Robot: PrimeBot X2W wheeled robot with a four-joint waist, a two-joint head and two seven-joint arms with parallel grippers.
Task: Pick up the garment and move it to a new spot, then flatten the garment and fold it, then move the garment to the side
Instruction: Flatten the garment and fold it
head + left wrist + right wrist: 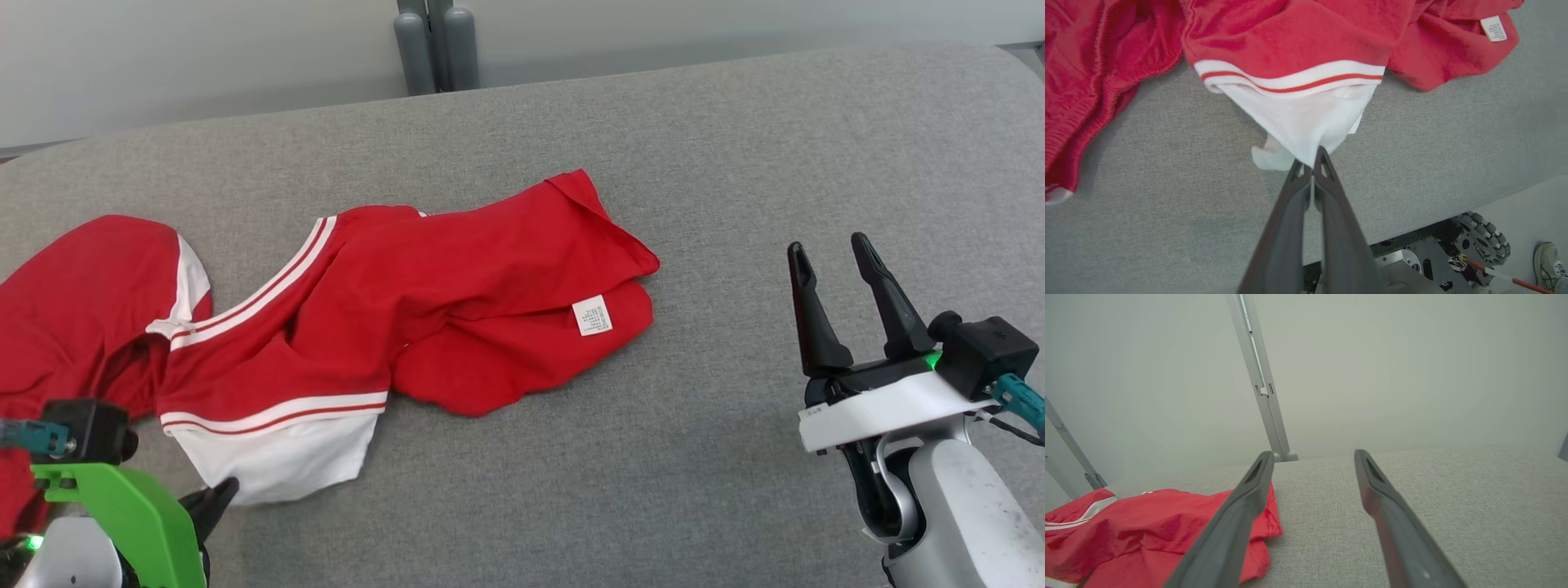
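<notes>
At our left gripper (1312, 163) tips we clamp the garment (457, 286) by its white hem (1306, 122), ready to lift; right gripper (829, 245) hangs spread.

Head view: garment (457, 286) runs off the left edge; extent there unknown. Left end effector (219, 496) sits mostly behind a green bracket (122, 506) and below the bottom edge; one dark tip shows. Label (593, 315) print too small to read.
Left wrist view: white hem (1306, 122) pinched between the fingers (1290, 212), amount inside hidden. Shoe (1549, 265) cut by the right edge.
Right wrist view: a right end effector (1312, 453) finger (1237, 522) covers part of the garment.
</notes>
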